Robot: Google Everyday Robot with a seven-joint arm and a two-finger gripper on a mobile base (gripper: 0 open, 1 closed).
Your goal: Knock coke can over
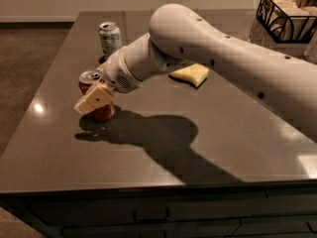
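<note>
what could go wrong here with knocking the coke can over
The gripper has its fingers around the upright coke can at about mid-height, so a push may slide the can rather than tip it. The can stands near the left edge of the table; once down, it could roll off. The white-and-green can stands close behind, and a wide sweep of the arm might topple it too.
</note>
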